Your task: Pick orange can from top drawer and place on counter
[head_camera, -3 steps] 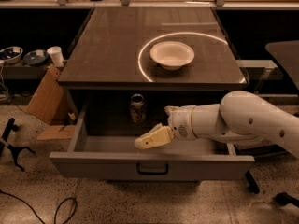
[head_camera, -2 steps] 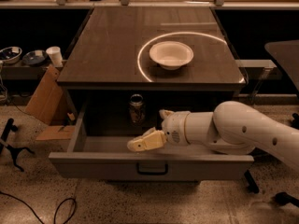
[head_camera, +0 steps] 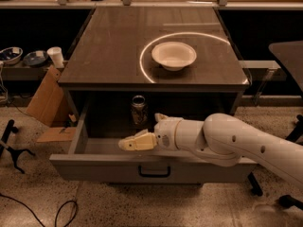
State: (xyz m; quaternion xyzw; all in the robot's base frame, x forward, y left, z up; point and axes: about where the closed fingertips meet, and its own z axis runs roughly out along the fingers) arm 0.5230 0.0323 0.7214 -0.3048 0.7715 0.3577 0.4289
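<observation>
The gripper point(head_camera: 127, 144) is held low inside the drawer point(head_camera: 94, 167), and the can point(head_camera: 138, 109) stands apart at its 12 o'clock, by the back wall. The gripper is spread wide open. It is best turned toward 12 o'clock and centred on the can's body before closing, so that the can is not tipped; no writing can be read.

Cream gripper point(head_camera: 127, 144) in grey top drawer point(head_camera: 94, 167), near mottled orange can point(head_camera: 138, 110).

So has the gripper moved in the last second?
Yes. The gripper has slid left along the top drawer, its tip now lying left of the orange can.
</observation>
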